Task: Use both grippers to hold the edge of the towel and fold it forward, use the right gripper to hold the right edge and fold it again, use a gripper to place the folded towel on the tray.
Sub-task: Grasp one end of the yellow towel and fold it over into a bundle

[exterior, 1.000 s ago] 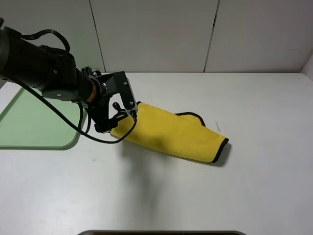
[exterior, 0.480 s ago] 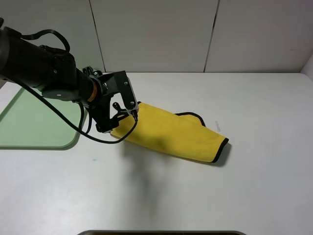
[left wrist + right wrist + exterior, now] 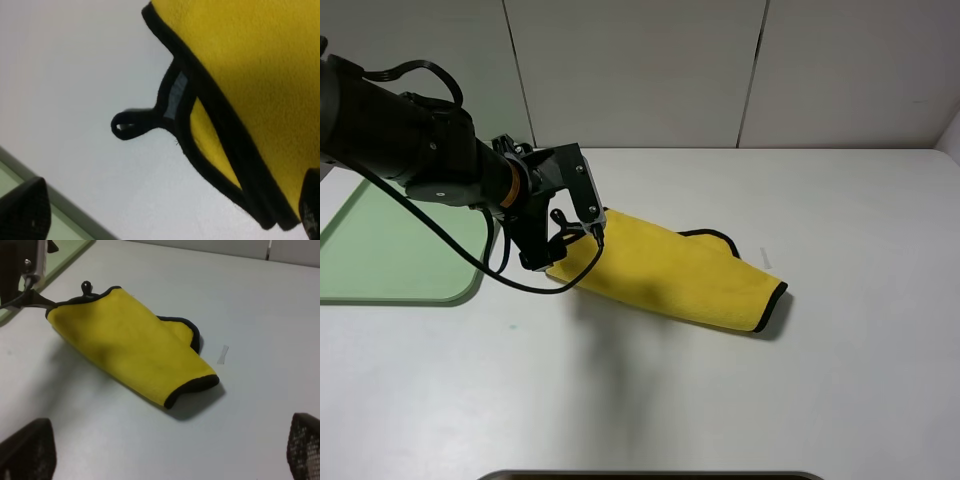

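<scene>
1. White worktop (image 3: 840, 380) under pale wall panels carries the towel (image 3: 670, 270), folded into a long yellow strip, lying slantwise near the middle.
2. Left fingers (image 3: 588, 210) are spread; the towel's left end, with black edge (image 3: 220, 125) and corner loop (image 3: 127, 125), lies below them, not pinched.
3. Right fingers (image 3: 27, 450) are spread wide too, well apart from the towel.
4. Tray (image 3: 380, 250) lies at the left, near that end; bare worktop surrounds the other sides.
</scene>
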{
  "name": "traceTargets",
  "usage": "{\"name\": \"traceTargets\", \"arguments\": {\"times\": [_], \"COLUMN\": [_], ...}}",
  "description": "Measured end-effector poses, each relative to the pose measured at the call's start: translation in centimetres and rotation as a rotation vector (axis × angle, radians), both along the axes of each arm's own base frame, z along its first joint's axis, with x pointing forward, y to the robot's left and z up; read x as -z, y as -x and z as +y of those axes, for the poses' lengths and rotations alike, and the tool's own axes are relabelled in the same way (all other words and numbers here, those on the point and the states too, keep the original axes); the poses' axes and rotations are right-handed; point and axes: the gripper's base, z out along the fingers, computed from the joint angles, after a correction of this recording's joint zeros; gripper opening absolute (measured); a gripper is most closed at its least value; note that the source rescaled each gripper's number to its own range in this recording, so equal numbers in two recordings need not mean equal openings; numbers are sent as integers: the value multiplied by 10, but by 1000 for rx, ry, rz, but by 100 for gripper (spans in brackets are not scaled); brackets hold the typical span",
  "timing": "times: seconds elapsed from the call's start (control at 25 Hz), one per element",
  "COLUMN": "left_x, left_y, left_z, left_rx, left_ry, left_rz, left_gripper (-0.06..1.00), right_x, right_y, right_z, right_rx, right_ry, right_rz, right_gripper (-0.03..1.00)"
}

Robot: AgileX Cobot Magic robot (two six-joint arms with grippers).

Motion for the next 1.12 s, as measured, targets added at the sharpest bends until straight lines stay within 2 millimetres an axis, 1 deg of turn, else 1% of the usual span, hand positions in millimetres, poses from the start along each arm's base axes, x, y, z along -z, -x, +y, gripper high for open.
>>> {"name": "traceTargets", "arguments": {"times": [0.08,0.12,0.28,0.36,0.48,0.56,0.8,1.12], "left_x": [0,0,-3,-4,-4,-4,0,3], "left_y": [0,1,1,1,2,2,4,8], "left_z": [-1,-2,-13,-16,-18,-17,-11,-8], "left_rx": [-16,-36,-161,-260,-381,-431,-539,-683], "left_ry": [21,59,298,414,515,542,510,538], "left_rz": [6,14,61,95,135,151,184,244], "left_gripper": [100,100,100,100,100,100,100,100], "right_x": [0,0,0,0,0,0,0,0], "right_y": [0,0,0,0,0,0,0,0], "right_z": [0,0,0,0,0,0,0,0], "right_rx": [0,0,-1,-1,-1,-1,-1,-1], "right_ry": [0,0,-1,-1,-1,-1,-1,-1], "right_rz": [0,0,0,0,0,0,0,0], "right_gripper": [100,100,100,100,100,100,100,100]}}
